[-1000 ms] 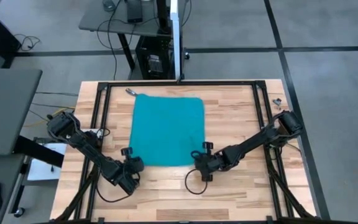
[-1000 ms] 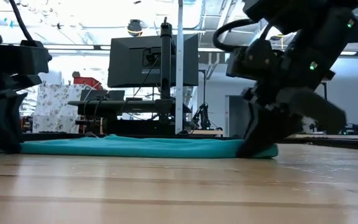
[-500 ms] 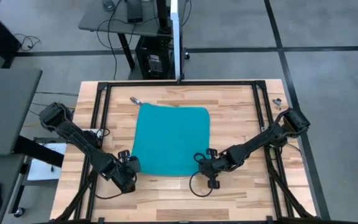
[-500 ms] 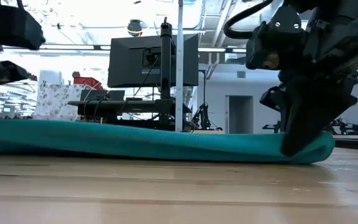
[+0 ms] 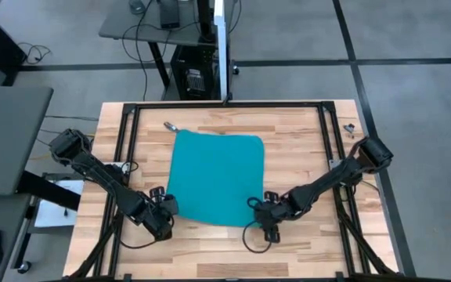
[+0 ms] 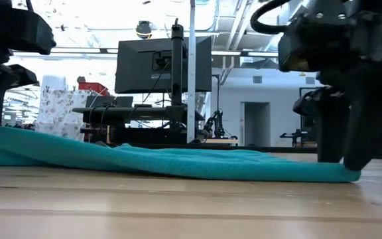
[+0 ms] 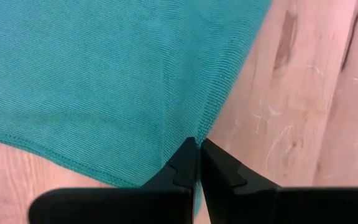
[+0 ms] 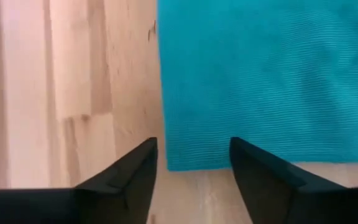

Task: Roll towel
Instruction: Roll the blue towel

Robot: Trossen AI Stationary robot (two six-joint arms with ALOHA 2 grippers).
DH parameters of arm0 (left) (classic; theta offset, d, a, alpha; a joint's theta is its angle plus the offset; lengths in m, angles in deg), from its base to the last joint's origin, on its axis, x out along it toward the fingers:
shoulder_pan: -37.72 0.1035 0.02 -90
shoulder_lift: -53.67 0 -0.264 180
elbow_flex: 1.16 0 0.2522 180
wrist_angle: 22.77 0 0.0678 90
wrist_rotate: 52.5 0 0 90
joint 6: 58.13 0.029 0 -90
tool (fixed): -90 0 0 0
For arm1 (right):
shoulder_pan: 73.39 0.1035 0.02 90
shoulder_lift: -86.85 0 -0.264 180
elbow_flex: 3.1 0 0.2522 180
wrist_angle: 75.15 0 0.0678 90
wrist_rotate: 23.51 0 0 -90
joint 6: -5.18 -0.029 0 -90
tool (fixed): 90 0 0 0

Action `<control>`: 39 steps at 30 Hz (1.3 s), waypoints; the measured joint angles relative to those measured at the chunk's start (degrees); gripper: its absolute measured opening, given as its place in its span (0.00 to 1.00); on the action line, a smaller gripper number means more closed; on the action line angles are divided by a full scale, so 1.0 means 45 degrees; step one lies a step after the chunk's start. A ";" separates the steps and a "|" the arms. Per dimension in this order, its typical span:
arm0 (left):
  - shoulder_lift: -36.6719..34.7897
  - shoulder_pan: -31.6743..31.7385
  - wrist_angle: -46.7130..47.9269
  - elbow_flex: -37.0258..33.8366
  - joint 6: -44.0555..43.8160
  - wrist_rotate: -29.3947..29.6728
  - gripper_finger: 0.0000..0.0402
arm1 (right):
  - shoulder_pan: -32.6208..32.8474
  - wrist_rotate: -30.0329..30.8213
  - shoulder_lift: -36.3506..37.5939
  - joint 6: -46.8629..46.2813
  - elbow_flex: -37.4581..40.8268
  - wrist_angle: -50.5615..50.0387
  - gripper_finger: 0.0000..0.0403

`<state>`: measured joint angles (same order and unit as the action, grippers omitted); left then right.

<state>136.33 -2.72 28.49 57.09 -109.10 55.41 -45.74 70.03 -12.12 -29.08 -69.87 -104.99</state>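
Two near corners of the towel (image 5: pixel 214 179) — left gripper (image 7: pixel 197 163) pinching one up off the bench, right gripper (image 8: pixel 193 163) spread astride the other, flat on the bench, long axis running away.

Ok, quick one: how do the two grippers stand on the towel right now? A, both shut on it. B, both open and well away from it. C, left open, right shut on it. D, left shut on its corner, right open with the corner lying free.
D: the left gripper pinches a corner of the towel, while the right gripper stands open with the towel's other near corner flat between its fingers.
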 joint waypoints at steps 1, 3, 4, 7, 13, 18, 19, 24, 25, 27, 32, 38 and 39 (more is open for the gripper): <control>0.0000 0.0000 -0.0005 0.0004 -0.0022 0.0005 0.00 | 0.0005 -0.0075 0.0129 -0.0260 -0.0003 -0.0002 0.50; 0.0000 0.0000 -0.0009 0.0005 -0.0013 0.0015 0.00 | 0.0185 -0.0095 0.0338 -0.0477 -0.0015 0.0045 0.52; 0.0000 0.0000 -0.0010 0.0005 0.0048 0.0017 0.00 | 0.0341 -0.0125 0.0401 -0.0487 -0.0019 0.0064 0.53; 0.0000 0.0000 -0.0019 0.0005 0.0129 0.0024 0.00 | 0.0880 -0.0121 0.0468 -0.0340 -0.0019 0.0185 0.53; -0.0010 0.0000 -0.0017 0.0007 0.0169 0.0034 0.00 | 0.1716 0.2736 -0.0033 0.0576 -0.0039 0.0557 0.53; -0.0015 -0.0034 -0.0233 -0.0281 -0.0148 0.0020 0.00 | 0.1654 0.3391 -0.0739 0.0727 -0.0039 0.0510 0.53; -0.0015 -0.0042 -0.0254 -0.0324 -0.0171 0.0016 0.00 | 0.1673 0.3567 -0.0880 0.0718 -0.0039 0.0396 0.53; -0.0015 -0.0044 -0.0389 -0.0359 -0.0163 0.0009 0.00 | 0.1543 0.3973 -0.1346 0.0845 -0.0207 0.0481 0.52; -0.0020 -0.0044 -0.0403 -0.0359 -0.0163 0.0006 0.00 | 0.1522 0.4066 -0.1388 0.0939 -0.0259 0.0497 0.51; -0.0020 -0.0044 -0.0524 -0.0359 -0.0163 -0.0001 0.00 | 0.1449 0.4247 -0.1541 0.1202 -0.0378 0.0536 0.51; -0.0020 -0.0044 -0.0590 -0.0359 -0.0163 -0.0005 0.00 | 0.1367 0.4384 -0.1663 0.2039 -0.0447 0.1134 0.50; -0.0020 -0.0044 -0.0573 -0.0359 -0.0288 -0.0012 0.00 | 0.1665 0.4670 -0.1716 0.2306 -0.1783 -0.2351 0.50; -0.0020 -0.0044 -0.0575 -0.0359 -0.0315 -0.0010 0.00 | 0.1721 0.4670 -0.1716 0.2291 -0.2016 -0.2900 0.50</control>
<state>136.24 -2.92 25.90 55.48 -110.52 55.37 -38.00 91.04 -19.85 -18.77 -78.94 -118.04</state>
